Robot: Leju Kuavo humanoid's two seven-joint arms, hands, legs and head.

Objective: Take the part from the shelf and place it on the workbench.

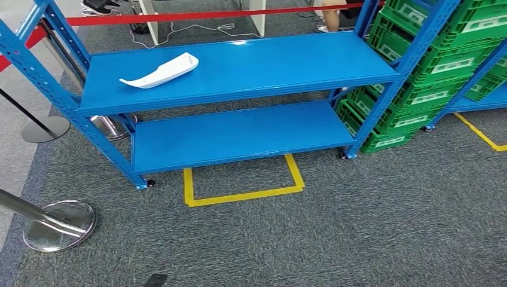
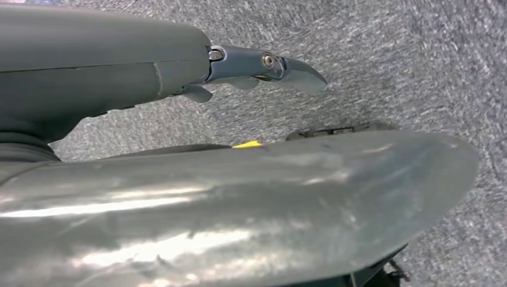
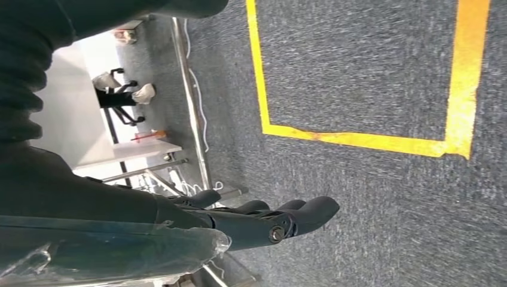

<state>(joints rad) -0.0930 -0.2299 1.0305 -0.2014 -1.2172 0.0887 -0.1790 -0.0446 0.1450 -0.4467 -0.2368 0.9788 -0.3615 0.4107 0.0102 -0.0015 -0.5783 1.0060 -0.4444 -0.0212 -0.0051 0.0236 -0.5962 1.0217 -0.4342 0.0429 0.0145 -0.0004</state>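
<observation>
A white curved part (image 1: pixel 160 70) lies on the blue shelf's (image 1: pixel 269 66) upper level, on its left part. Stacked green crates (image 1: pixel 418 78) stand at the shelf's right end, contents unseen. Left robot hand (image 2: pixel 263 69) and right robot hand (image 3: pixel 275 218) hang over carpet, fingers extended, holding nothing.

The left hand (image 2: pixel 263 69) hangs over grey carpet (image 2: pixel 388 72), its fingers extended and holding nothing. A bit of yellow tape (image 2: pixel 247 144) shows on the carpet.

Warehouse: steel shelving (image 1: pixel 239 72), stacked crates (image 1: pixel 412 101)
</observation>
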